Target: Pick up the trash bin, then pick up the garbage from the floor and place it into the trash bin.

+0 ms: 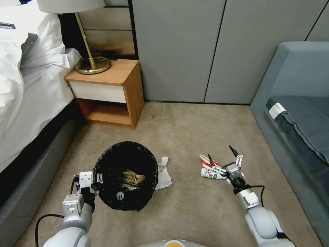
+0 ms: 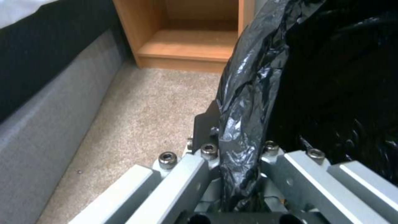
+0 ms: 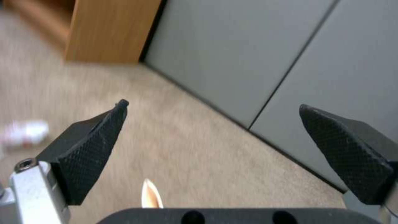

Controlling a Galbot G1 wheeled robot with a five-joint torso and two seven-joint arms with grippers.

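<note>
left claw (image 1: 97, 177) clamped on trash bin (image 1: 126, 175) rim, bag pinched between fingers. right claw (image 1: 223, 158) spread wide, bottle (image 1: 210, 174) and squashed cup (image 1: 206, 160) just under it. imo drop straight, centre bottle between tips, then close.

We've got the trash bin (image 1: 126, 175) on the carpet, round with a crinkly black bag (image 2: 248, 102) folded over its rim, and inside we can see crumpled tan paper (image 1: 133, 177). A white tissue (image 1: 163, 174) lies touching its right side. Well apart to the right sit a green-labelled bottle (image 1: 209, 174) on its side and a squashed red-and-white cup (image 1: 206, 160).
</note>
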